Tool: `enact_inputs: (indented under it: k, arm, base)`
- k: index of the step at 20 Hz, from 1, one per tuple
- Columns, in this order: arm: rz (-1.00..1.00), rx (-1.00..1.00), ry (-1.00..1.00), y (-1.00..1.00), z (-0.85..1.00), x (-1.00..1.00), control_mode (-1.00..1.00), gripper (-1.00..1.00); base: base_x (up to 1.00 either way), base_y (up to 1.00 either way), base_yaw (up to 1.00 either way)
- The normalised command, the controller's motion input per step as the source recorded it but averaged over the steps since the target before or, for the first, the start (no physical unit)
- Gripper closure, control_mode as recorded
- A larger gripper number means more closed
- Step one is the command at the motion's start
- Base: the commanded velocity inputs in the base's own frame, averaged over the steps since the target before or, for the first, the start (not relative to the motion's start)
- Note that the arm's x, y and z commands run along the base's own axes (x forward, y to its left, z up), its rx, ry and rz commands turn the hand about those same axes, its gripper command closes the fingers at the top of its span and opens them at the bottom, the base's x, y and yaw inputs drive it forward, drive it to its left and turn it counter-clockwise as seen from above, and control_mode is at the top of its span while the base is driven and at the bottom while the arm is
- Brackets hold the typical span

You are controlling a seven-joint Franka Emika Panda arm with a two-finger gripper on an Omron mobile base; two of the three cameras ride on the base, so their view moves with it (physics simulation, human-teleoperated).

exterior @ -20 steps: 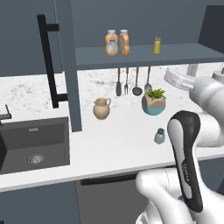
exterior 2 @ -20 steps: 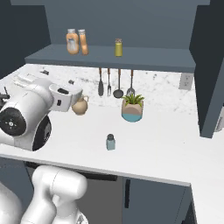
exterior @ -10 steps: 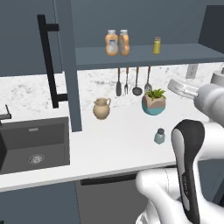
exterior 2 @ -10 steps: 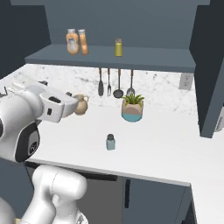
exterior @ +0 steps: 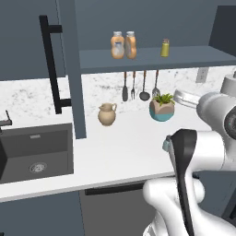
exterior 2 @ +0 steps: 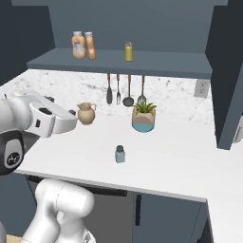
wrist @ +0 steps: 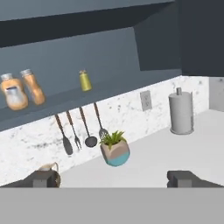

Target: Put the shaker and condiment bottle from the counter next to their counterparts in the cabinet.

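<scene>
Glossy white rounded arm links, dark grey joint bands (black along one link), bulbous white base

Two base views from behind, left and right, sharing the counter [exterior: 115, 152], hand view facing the cabinet [wrist: 109, 94] shelf

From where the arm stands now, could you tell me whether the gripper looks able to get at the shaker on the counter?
Probably yes: the shaker stands alone on the open counter, apart from the potted plant and tan jug, and the gripper is open and holds nothing.

The counter [exterior 2: 180, 161] bears the shaker [exterior 2: 120, 154], jug [exterior 2: 86, 113] and plant pot [exterior 2: 143, 118].
</scene>
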Motion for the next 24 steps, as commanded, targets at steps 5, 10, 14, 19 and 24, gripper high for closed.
enact_inputs:
  k: [5, 10, 14, 19, 24]
  arm:
    - [-0.15, -0.02, -0.08, 0.00, -0.85, -0.13, -1.00, -1.00]
    - [-0.11, -0.04, -0.20, -0.09, -0.99, 0.00, -1.00, -1.00]
    - [-0.09, -0.04, -0.26, -0.17, -1.00, 0.00, -1.00, -1.00]
    - [-0.09, -0.05, -0.29, -0.18, -1.00, 0.00, -1.00, -1.00]
    - [-0.09, -0.03, -0.22, -0.06, -1.00, 0.01, -1.00, -1.00]
  base:
    - [0.00, 0.00, 0.00]
    - [0.00, 0.00, 0.00]
    - [0.00, 0.00, 0.00]
    - [0.00, 0.00, 0.00]
    - [0.00, 0.00, 0.00]
